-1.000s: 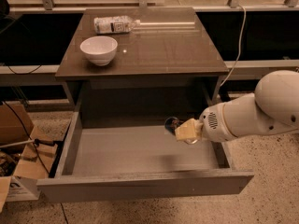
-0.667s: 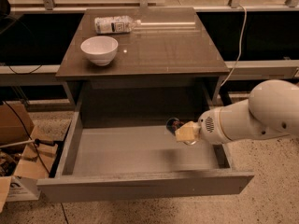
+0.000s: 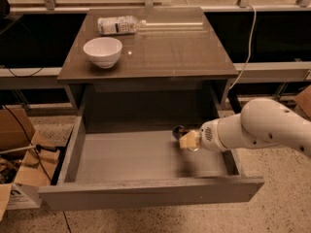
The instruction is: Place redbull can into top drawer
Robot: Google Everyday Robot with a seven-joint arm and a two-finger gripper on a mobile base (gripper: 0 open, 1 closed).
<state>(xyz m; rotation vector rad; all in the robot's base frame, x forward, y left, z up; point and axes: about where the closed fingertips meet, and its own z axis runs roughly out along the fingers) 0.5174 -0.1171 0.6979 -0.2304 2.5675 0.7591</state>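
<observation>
The redbull can shows only its dark blue end, at the tip of my gripper. My gripper reaches in from the right on a white arm and is opening around the can. The can is low inside the open top drawer, over the right part of the bare grey floor near the back. The rest of the can is hidden by the tan fingers.
The brown-topped table stands above the drawer, with a white bowl and a clear plastic bottle lying at its back left. Cardboard boxes sit on the floor at the left. A white cable hangs at the right.
My gripper with the can has shifted slightly left and lower inside the drawer. The arm has moved a little left and lower.
</observation>
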